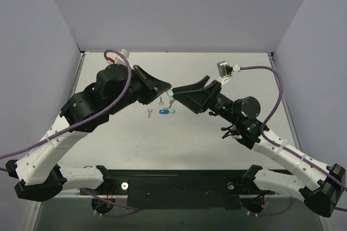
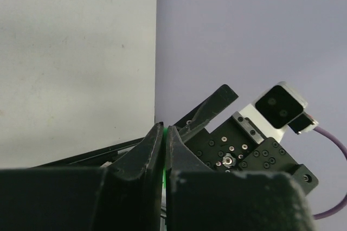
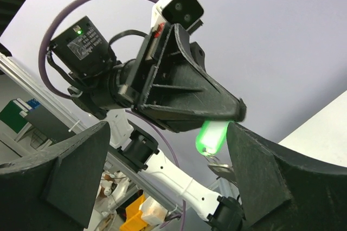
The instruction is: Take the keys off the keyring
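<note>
I am working at the middle of the white table (image 1: 217,149), well apart from its far edge and both side edges. Pale walls (image 1: 32,52) close in on the left, back and right, so the free floor lies mostly toward the near side, in front of the black base bar (image 1: 179,185). My left gripper (image 1: 167,88) is pinched narrow on the green-headed key (image 1: 170,95) and holds it lifted off the table. From the right wrist the green plastic glows just under the fingertips with a bit of silver metal below it; I cannot tell whether that is blade or ring. My right gripper (image 1: 181,98) stands wide, holding nothing, its tips right up against the left one's nose with one finger passing close beside the green head, so there is almost no room between the two tools. On the table beneath them lie the blue-headed key (image 1: 164,111), a small green piece (image 1: 173,110) just beside it that I cannot make out, and the bare keys (image 1: 161,100) scattered near. A purple cable (image 1: 276,87) loops over my right arm, clear of the work.
</note>
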